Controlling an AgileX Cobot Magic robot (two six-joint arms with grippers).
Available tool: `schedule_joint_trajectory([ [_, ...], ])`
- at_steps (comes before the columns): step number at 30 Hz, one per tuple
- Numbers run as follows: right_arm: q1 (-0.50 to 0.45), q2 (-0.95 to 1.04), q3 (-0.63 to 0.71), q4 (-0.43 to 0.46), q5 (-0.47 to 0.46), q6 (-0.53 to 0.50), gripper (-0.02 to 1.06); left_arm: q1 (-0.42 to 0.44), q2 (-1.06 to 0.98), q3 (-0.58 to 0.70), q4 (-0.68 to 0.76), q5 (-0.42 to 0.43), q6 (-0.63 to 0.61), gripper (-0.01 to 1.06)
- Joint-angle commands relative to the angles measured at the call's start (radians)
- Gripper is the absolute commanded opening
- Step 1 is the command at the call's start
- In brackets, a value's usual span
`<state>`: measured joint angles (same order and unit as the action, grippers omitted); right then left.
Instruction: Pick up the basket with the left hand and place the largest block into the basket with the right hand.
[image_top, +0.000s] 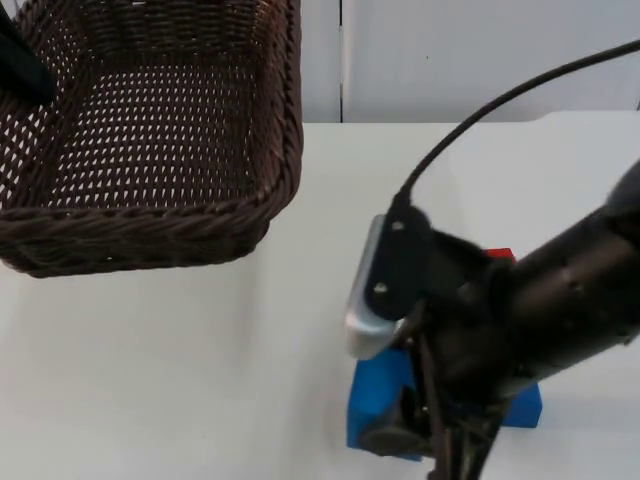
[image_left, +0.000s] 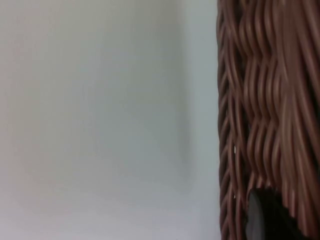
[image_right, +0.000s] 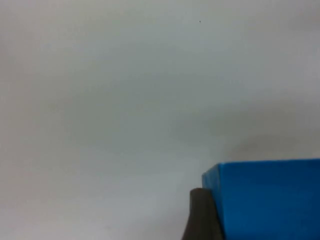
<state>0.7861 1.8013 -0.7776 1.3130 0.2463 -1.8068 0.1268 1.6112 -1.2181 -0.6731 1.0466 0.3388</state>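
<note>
White table top (image_top: 180, 370), grey partition wall (image_top: 480, 60) behind, vertical seam

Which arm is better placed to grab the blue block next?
Right. The right gripper is down at the blue block, a fingertip against its side. The left gripper is at the basket, far across the table.

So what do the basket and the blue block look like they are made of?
The basket looks like dark brown woven wicker or rattan, possibly synthetic: braided strands and an open lattice floor show. The blue block looks solid with a smooth matte face and crisp edges, perhaps painted wood, plastic or foam; the look leaves that open.
</note>
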Motion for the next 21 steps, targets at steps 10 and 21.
schedule_joint_trajectory([
  [10,-0.118,-0.191,0.055,-0.315,0.106,0.368,0.0,0.002,-0.005,-0.001,-0.017,-0.007,0.0,0.0],
  [21,-0.166,-0.415,0.03,-0.45,0.158,0.564,0.0,0.002,-0.005,-0.001,-0.017,-0.013,0.0,0.0],
])
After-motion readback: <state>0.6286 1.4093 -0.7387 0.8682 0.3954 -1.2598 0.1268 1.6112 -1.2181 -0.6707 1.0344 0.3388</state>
